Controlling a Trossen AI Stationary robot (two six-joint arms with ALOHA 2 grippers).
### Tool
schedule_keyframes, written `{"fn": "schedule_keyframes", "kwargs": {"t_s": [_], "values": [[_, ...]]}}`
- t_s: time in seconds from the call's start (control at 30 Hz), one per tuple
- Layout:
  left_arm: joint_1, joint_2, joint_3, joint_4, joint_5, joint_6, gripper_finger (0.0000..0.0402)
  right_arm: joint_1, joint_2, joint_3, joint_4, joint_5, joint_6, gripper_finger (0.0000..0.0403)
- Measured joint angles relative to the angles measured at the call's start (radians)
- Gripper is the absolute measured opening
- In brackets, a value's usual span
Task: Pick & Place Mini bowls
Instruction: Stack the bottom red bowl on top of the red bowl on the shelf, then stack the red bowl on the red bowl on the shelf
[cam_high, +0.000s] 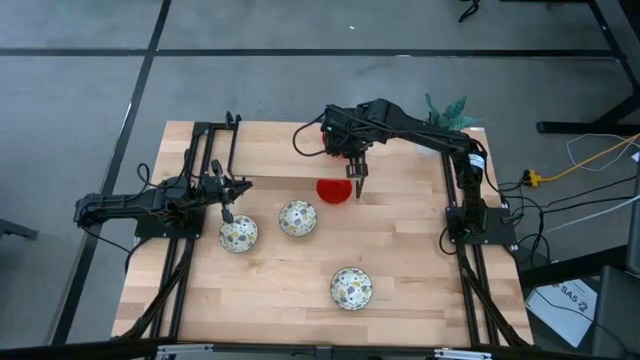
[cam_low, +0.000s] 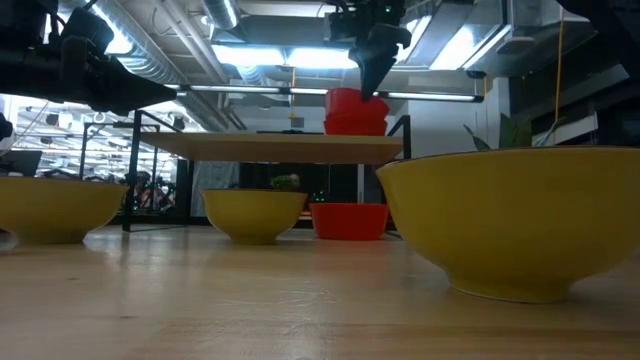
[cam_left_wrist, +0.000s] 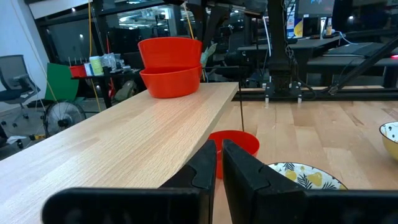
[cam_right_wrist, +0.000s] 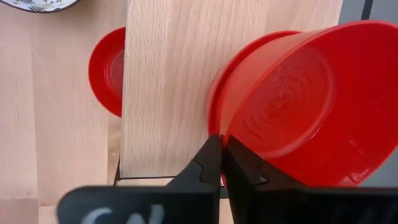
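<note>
Two red mini bowls (cam_low: 356, 112) sit nested one in the other on a raised wooden shelf (cam_low: 280, 148) at the far side of the table. My right gripper (cam_low: 368, 88) stands over them, shut on the upper bowl. A third red bowl (cam_high: 334, 189) rests on the table below the shelf's edge. Three white bowls with a green-yellow pattern (cam_high: 237, 235) (cam_high: 298, 218) (cam_high: 351, 287) stand on the table nearer the front. My left gripper (cam_left_wrist: 219, 152) waits shut at the table's left, pointing level over the leftmost patterned bowl. My right gripper pinches the upper red bowl's rim (cam_right_wrist: 219, 127) between its two fingers, one finger inside the bowl and one outside. The fingers come steeply from above, pointing down. The bowl sits nested in the lower red bowl (cam_left_wrist: 169, 82) on the shelf.
The shelf (cam_left_wrist: 137, 137) stands on dark legs over the far part of the table. A green plant (cam_high: 450, 112) stands at the far right corner. Bare table top lies at the front left and front right.
</note>
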Motion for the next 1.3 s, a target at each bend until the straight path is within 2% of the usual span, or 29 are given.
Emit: {"fn": "schedule_keyframes", "kwargs": {"t_s": [0.27, 0.73, 1.1, 1.3], "values": [[0.0, 0.0, 0.0, 0.0, 0.0, 0.0, 0.002, 0.0, 0.0, 0.0, 0.0, 0.0, -0.001, 0.0008], [0.0, 0.0, 0.0, 0.0, 0.0, 0.0, 0.002, 0.0, 0.0, 0.0, 0.016, 0.048, 0.049, 0.0076], [0.0, 0.0, 0.0, 0.0, 0.0, 0.0, 0.002, -0.001, -0.001, 0.0, 0.02, 0.053, 0.082, 0.008], [0.0, 0.0, 0.0, 0.0, 0.0, 0.0, 0.002, 0.004, -0.001, 0.0, 0.019, 0.052, 0.163, 0.008]]}}
